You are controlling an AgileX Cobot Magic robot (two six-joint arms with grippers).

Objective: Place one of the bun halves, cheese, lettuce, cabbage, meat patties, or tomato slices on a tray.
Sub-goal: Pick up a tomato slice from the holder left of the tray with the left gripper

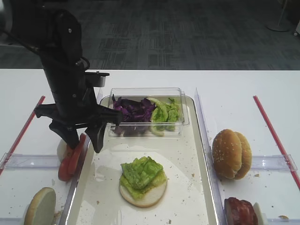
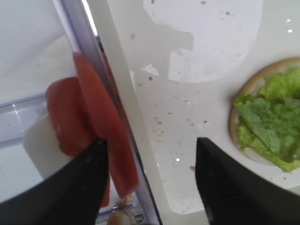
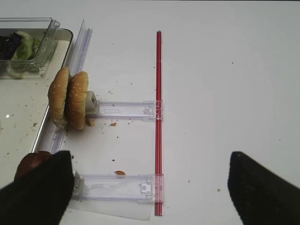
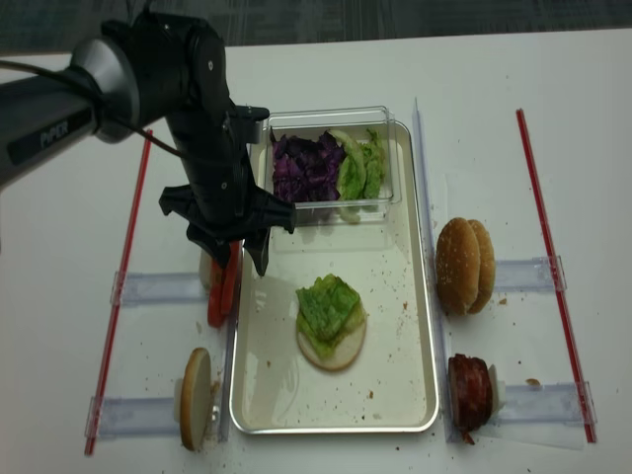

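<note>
Straddling tray (image 2: 140, 154) rim, left end effector (image 2: 150, 178) apparently open beside tomato slices (image 2: 93, 122).

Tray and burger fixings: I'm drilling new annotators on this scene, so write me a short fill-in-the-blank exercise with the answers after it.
1. The bun half on the tray is topped with ____.
2. The left gripper is lowered over the upright ____ slices beside the tray's left rim.
3. In the clear tub, the purple cabbage lies to the ____ of the lettuce there, in the exterior high view.

Missing words: lettuce; tomato; left
</note>
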